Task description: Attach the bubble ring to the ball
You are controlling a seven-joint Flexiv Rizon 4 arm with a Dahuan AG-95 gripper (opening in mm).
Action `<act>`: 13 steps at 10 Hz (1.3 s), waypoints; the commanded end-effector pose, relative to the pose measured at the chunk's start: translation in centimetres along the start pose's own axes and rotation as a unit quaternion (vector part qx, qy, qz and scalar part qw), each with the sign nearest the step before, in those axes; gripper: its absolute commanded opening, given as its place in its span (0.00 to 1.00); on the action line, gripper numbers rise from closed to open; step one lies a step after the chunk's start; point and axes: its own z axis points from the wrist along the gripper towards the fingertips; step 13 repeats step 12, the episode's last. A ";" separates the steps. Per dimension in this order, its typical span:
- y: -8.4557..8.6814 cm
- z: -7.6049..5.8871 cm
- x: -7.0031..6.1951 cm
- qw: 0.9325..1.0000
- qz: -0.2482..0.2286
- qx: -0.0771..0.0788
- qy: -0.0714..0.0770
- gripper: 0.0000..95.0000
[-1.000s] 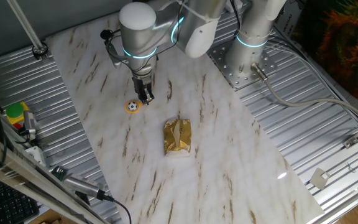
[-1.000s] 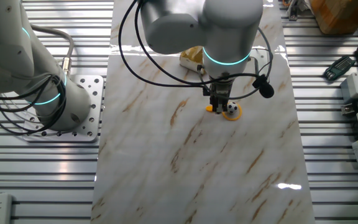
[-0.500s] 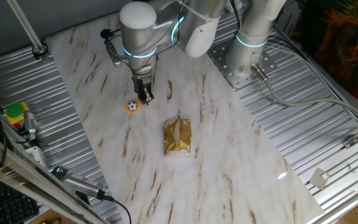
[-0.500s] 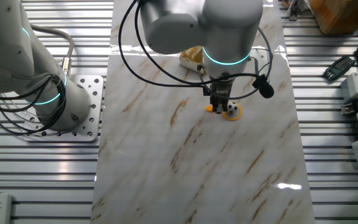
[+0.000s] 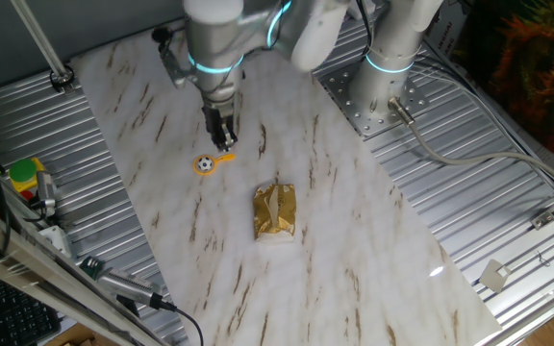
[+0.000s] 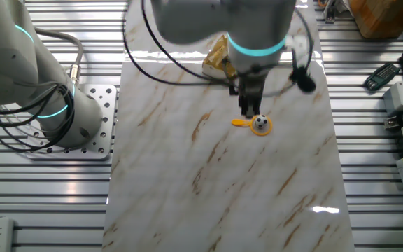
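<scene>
The bubble ring (image 5: 205, 165) is a small orange-yellow hoop lying flat on the marble board, with its short handle (image 5: 226, 160) pointing towards the gripper. The tiny black-and-white ball (image 6: 260, 123) sits inside the hoop (image 6: 261, 130). My gripper (image 5: 223, 143) hangs just above the handle's end, lifted clear of it, and also shows in the other fixed view (image 6: 248, 112). Its fingers point down, stand a narrow gap apart and hold nothing.
A gold foil packet (image 5: 275, 211) lies on the marble board (image 5: 354, 250) in front of the ring, and shows behind the arm in the other fixed view (image 6: 216, 57). The arm's base (image 5: 383, 96) stands on the ribbed metal table. Tools and a yellow-green block (image 5: 24, 175) lie at the left edge.
The gripper has let go of the ring's handle and risen straight up. The ring and ball have stayed in place on the board.
</scene>
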 end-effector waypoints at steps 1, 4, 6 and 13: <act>0.4 -2.8 -1.2 1.000 0.001 0.013 0.009 0.20; 0.6 -3.6 -2.0 1.000 -0.011 0.014 -0.006 0.40; 0.7 -3.7 -2.0 1.000 -0.017 0.011 -0.006 0.40; 0.7 -3.7 -2.0 0.999 -0.035 0.006 0.003 0.40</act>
